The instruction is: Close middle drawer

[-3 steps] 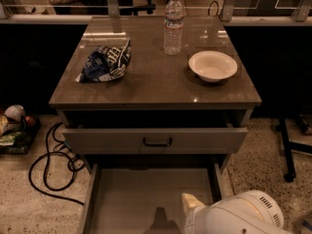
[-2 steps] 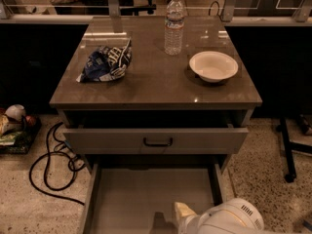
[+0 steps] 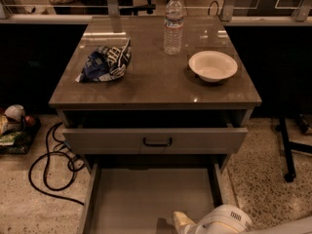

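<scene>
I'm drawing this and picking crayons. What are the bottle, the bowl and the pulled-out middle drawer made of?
The water bottle looks like clear plastic: see-through, ridged, with a white cap. The bowl is smooth, slightly shiny white, maybe ceramic or plastic; I can't tell which. The middle drawer is a dull grey-beige tray, probably painted metal or laminate. The claw sits at the bottom edge, over the drawer's near right part.

The grey-beige, shallow-tray middle drawer (image 3: 146, 194) is pulled way out, its front out of view at the bottom; the gripper (image 3: 181, 222) hangs over its near-right part.

Mid drawer (image 3: 146, 194) open, gripper (image 3: 182, 222) btm edge
</scene>
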Available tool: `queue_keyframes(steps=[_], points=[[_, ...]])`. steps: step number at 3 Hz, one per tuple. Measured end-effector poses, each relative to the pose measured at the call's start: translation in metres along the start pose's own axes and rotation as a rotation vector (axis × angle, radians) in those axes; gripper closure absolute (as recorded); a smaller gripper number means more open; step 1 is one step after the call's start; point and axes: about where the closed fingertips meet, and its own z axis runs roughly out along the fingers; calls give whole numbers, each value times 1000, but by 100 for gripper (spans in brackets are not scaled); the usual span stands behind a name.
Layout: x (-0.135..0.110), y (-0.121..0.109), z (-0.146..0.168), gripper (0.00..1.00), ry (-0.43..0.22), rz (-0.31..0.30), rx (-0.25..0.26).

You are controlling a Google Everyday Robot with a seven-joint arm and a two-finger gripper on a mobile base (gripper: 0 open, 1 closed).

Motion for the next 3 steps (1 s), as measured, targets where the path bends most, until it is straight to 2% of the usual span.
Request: queue_keyframes(steps=[1, 2, 3], points=[[9, -8, 2, 0, 43, 19, 5], [11, -17, 12, 0, 110, 9, -9], [11, -14, 44, 0, 195, -9, -61]])
